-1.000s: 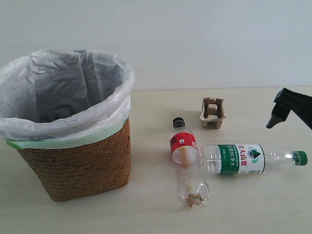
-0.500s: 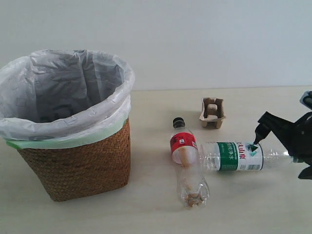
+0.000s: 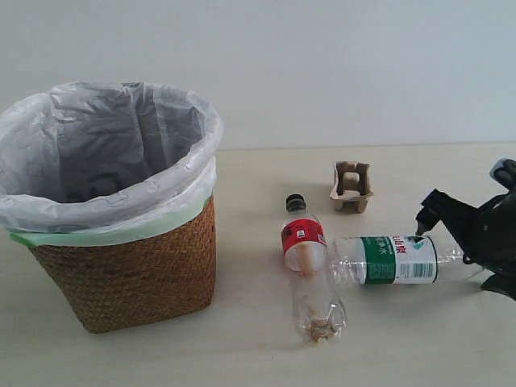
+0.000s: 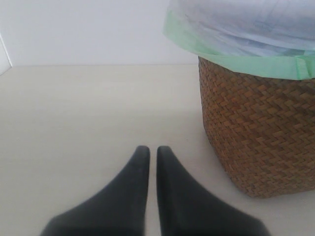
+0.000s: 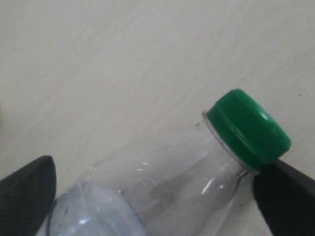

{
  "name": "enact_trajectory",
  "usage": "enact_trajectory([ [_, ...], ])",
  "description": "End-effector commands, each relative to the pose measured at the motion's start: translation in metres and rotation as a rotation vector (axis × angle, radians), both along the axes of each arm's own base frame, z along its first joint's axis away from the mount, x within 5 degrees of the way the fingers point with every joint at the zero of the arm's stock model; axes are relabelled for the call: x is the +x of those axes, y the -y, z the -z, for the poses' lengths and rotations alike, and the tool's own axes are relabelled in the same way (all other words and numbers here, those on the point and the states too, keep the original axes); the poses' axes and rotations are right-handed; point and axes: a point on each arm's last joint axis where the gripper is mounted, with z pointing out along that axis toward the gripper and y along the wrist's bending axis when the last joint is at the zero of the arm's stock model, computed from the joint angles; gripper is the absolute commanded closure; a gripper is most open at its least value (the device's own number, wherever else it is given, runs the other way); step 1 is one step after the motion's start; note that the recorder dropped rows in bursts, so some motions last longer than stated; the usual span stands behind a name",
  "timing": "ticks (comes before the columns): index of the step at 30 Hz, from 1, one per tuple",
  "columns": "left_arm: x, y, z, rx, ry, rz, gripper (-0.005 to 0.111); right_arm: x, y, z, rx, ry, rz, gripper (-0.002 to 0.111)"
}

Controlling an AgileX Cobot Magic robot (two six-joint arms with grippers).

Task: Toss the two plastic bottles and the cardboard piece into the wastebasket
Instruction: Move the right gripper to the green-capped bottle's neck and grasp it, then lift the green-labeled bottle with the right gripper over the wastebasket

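Note:
The wastebasket (image 3: 129,274), wicker with a white bag liner, stands at the left. The red-label bottle (image 3: 305,242) lies on the table with its black cap pointing away. The green-label bottle (image 3: 395,260) lies crosswise, its base against the red one. The cardboard piece (image 3: 351,187) sits behind both bottles. My right gripper (image 3: 459,250) is open and straddles the green-label bottle's neck, hiding the cap in the exterior view. In the right wrist view the green cap (image 5: 248,129) and clear neck (image 5: 172,182) lie between the spread fingers of that gripper (image 5: 155,196). My left gripper (image 4: 153,152) is shut and empty beside the wastebasket (image 4: 256,137).
A pale wall runs along the back of the light table (image 3: 242,355). The left gripper is outside the exterior view.
My right gripper has come down and leftward from above the table's right edge onto the green-label bottle's neck, now covering the cap. The green-label bottle has rolled a little in place; the red-label bottle, cardboard and wastebasket stay put.

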Motion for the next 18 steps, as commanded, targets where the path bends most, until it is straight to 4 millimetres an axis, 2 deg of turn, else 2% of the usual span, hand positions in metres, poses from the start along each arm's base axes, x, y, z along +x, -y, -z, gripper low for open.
enact_trajectory([
  [1, 0.0, 0.001, 0.0, -0.006, 0.004, 0.007, 0.102, 0.0, -0.001, 0.008, -0.01, -0.012, -0.008, 0.004],
  [4, 0.0, 0.001, 0.0, -0.006, 0.004, 0.007, 0.102, 0.001, 0.0, 0.008, -0.01, -0.007, -0.008, 0.007],
  [5, 0.0, 0.001, 0.0, -0.006, 0.004, 0.007, 0.102, 0.001, 0.0, 0.008, -0.01, -0.007, -0.008, 0.017],
  [6, 0.0, 0.001, 0.0, -0.006, 0.004, 0.007, 0.102, 0.0, -0.001, 0.008, -0.009, -0.015, -0.009, 0.033],
  [7, 0.0, 0.001, 0.0, -0.006, 0.004, 0.007, 0.102, 0.0, -0.001, 0.008, -0.009, -0.017, -0.009, 0.057],
  [9, 0.0, 0.001, 0.0, -0.006, 0.004, 0.007, 0.102, 0.0, -0.001, 0.009, -0.015, -0.017, -0.021, 0.089],
  [10, 0.0, 0.001, 0.0, -0.006, 0.004, 0.007, 0.102, 0.0, -0.001, 0.009, -0.025, -0.018, -0.04, 0.109],
  [13, 0.0, 0.001, 0.0, -0.006, 0.004, 0.007, 0.102, -0.001, -0.001, 0.005, -0.046, -0.008, -0.079, 0.106],
  [15, 0.0, 0.001, 0.0, -0.006, 0.004, 0.007, 0.102, 0.001, 0.0, -0.004, -0.063, 0.026, -0.106, 0.107],
  [18, 0.0, 0.001, 0.0, -0.006, 0.004, 0.007, 0.102, 0.005, -0.001, -0.036, -0.108, 0.121, -0.182, 0.107],
])
